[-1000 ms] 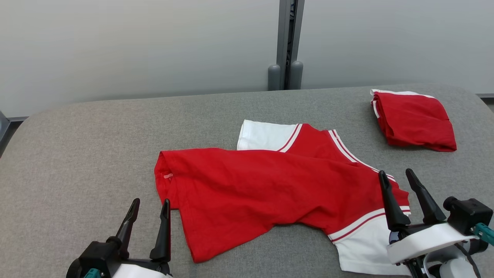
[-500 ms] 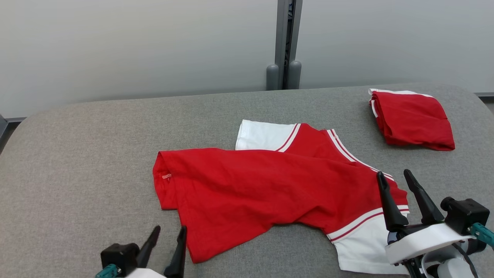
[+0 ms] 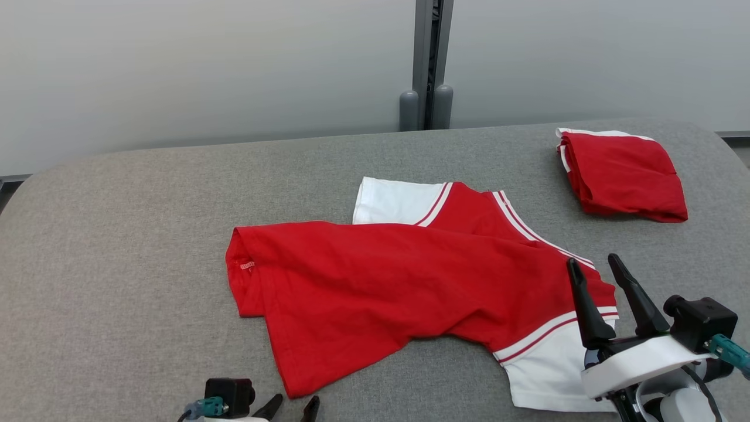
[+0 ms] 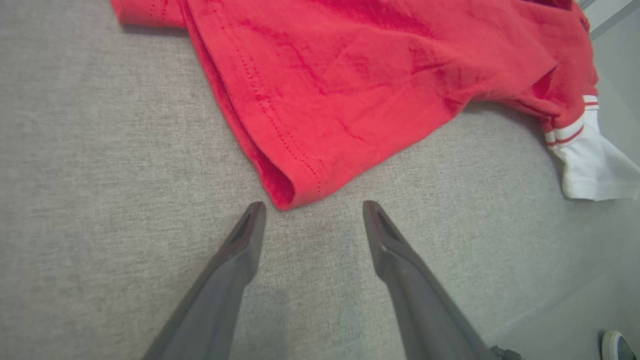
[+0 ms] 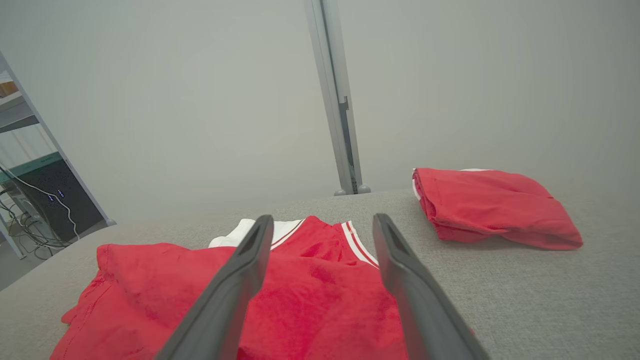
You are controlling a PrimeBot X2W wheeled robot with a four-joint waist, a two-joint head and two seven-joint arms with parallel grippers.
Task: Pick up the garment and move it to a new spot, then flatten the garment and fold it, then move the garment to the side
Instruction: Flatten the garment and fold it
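Garment (image 4: 350, 75) hem just ahead of spread, empty left claw (image 4: 312, 204), wrist view; right claw (image 3: 592, 258) likewise.

Can't read the tiny tag (image 3: 246, 265) on the red-and-white shirt (image 3: 410, 287), too small. Losing most of the left gripper (image 3: 292, 407) off the bottom edge, below the shirt's hem corner. Losing a bit of the white sleeve (image 3: 542, 381) behind the right gripper (image 3: 592, 259). Getting the shirt chopped at the top in the left wrist view, plus a pale rounded thing (image 4: 619, 345) clipped at the corner beyond the sleeve, no idea what.
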